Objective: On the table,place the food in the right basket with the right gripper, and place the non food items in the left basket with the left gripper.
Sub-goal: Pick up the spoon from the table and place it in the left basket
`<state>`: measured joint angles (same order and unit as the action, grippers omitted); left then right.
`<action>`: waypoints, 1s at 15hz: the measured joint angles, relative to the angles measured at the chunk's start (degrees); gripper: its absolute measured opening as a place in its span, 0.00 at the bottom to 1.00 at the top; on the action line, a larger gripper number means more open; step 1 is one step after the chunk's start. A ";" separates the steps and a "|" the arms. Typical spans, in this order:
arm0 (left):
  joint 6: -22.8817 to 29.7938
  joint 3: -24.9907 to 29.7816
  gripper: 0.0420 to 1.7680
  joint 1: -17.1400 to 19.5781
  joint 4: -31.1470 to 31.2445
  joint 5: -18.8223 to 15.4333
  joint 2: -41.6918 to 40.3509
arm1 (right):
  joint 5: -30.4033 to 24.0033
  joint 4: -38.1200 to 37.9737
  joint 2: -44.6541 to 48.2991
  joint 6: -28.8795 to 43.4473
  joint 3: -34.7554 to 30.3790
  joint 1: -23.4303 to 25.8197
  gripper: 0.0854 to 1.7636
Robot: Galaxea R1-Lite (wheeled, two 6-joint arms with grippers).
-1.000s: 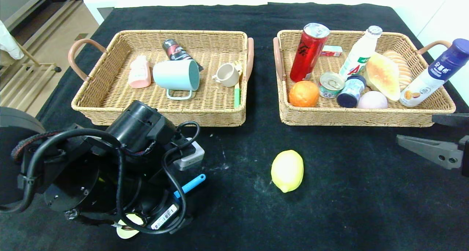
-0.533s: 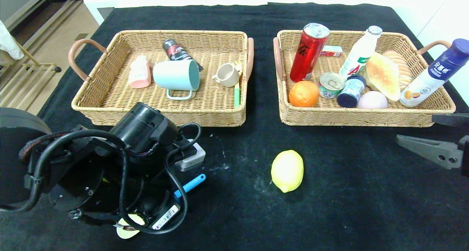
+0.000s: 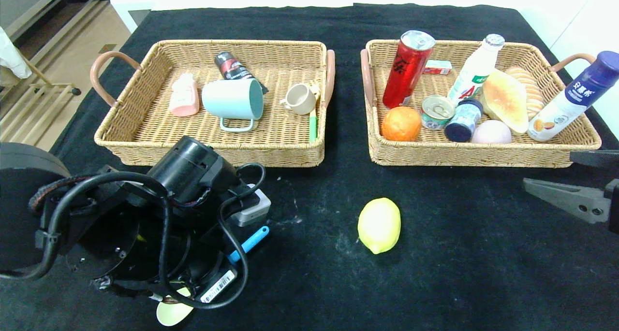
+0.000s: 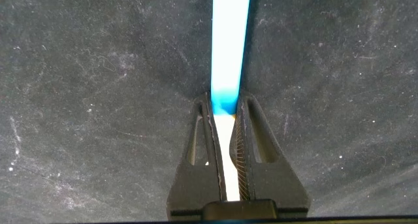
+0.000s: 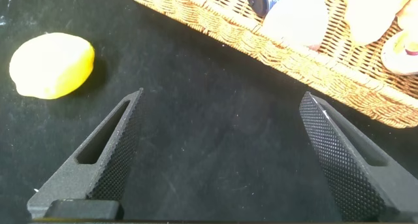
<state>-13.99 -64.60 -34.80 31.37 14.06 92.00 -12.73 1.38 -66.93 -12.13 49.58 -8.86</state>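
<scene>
A utensil with a blue handle (image 3: 250, 241) and a pale yellow-green end (image 3: 173, 312) lies on the black table at the front left, mostly hidden under my left arm in the head view. In the left wrist view my left gripper (image 4: 225, 105) is shut on it where the blue handle (image 4: 231, 48) meets the pale part. A yellow lemon (image 3: 379, 224) lies alone on the table in front of the baskets, also in the right wrist view as the lemon (image 5: 51, 65). My right gripper (image 3: 563, 200) hovers open at the right edge, its fingertips (image 5: 130, 113) spread wide over bare cloth.
The left wicker basket (image 3: 213, 150) holds a mint mug, a small beige cup, a pink bottle, a dark tube and a green stick. The right wicker basket (image 3: 474, 154) holds a red can, bottles, a tin, an orange and bread.
My left gripper's jaws have closed onto the blue-handled utensil, and its pale end has shifted slightly toward the table's front. The right arm and the lemon have not moved.
</scene>
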 joint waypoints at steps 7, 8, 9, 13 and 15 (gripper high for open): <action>-0.15 0.00 0.10 -0.06 0.16 -0.09 -0.61 | -0.02 0.00 0.00 -0.02 -0.09 0.00 0.97; -0.15 0.00 0.10 -0.06 0.09 -0.09 -0.63 | -0.02 0.00 0.00 0.00 -0.09 0.00 0.97; -0.15 0.00 0.10 -0.09 0.05 -0.09 -0.71 | -0.02 -0.01 0.01 0.00 -0.09 0.00 0.97; -0.02 0.00 0.10 -0.09 0.16 -0.09 -1.16 | -0.02 0.00 0.01 0.00 -0.09 0.00 0.97; -0.06 -0.50 0.10 -0.09 0.16 -0.09 -1.40 | 0.00 -0.01 0.04 0.01 -0.05 0.00 0.97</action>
<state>-14.06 -65.10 -34.89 31.52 13.97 90.60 -12.73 1.37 -66.89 -12.12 49.53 -8.86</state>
